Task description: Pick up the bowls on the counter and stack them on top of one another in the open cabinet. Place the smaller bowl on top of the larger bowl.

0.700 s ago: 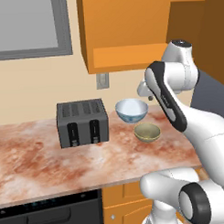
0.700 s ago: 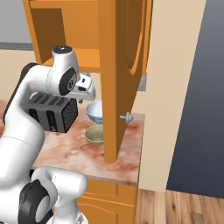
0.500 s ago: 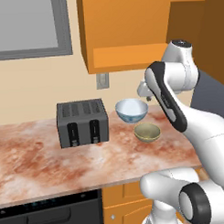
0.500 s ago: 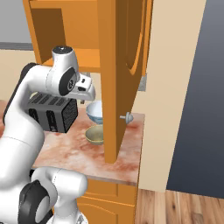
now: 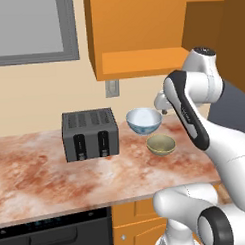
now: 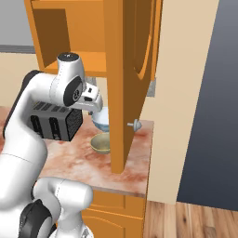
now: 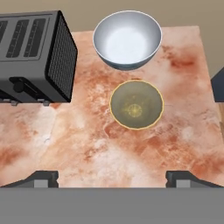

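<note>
Larger bowl (image 7: 127,39): wide, deep, white w/ blue pattern outside, pale inside. Sits upright on the bench (image 7: 87,144), mouth up, round so no long axis to speak of. Just right of the toaster (image 7: 33,54) in hand view, a gap between them.

Smaller bowl (image 7: 136,104): shallow, olive-tan, yellowish rim, abt two-thirds as wide as the other. Also upright, mouth up, no long axis. Lies just beside the larger bowl on the near side, further from the toaster's front corner; rims look close in hand view, but a gap between them. In left base view both bowls (image 5: 144,120) (image 5: 161,144) sit right of the toaster (image 5: 90,134), toward the bench end.

Cabinet (image 5: 142,64): orange, up on the wall above the bowls, shelf bare; door (image 6: 132,83) swung out in right base view.

Gripper (image 7: 112,177): released, jaws spread wide, nothing between them, hanging above the bench, looking down on the smaller bowl. Toaster is dark, slots up.
</note>
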Tool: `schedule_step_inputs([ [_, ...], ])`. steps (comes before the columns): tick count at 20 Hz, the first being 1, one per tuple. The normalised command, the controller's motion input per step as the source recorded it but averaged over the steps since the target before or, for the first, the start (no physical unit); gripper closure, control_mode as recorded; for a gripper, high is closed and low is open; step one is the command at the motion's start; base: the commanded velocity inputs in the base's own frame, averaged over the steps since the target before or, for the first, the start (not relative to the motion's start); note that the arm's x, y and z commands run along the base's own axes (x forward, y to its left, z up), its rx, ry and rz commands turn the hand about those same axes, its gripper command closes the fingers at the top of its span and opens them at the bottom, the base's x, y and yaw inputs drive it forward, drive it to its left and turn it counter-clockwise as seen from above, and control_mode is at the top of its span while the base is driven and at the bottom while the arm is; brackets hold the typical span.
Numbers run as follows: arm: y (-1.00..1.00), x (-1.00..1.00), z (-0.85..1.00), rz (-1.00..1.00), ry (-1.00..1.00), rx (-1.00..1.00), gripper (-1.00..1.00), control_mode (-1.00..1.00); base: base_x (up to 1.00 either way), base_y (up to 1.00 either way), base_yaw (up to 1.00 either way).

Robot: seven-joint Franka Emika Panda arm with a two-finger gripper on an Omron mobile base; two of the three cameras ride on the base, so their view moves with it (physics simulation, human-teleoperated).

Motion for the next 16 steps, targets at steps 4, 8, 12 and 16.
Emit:
schedule_step_inputs([
  [4,-0.09,-0.18,-0.12,0.00,0.00,0.04,-1.00,-1.00,0.00,0.00,0.00],
  [8,-0.07,-0.17,-0.13,0.00,0.00,0.05,-1.00,-1.00,0.00,0.00,0.00],
  [12,-0.02,-0.11,-0.18,0.00,-0.01,0.05,-1.00,-1.00,0.00,0.00,0.00],
  [16,0.00,-0.04,-0.18,-0.01,0.00,0.05,-1.00,-1.00,0.00,0.00,0.00],
])
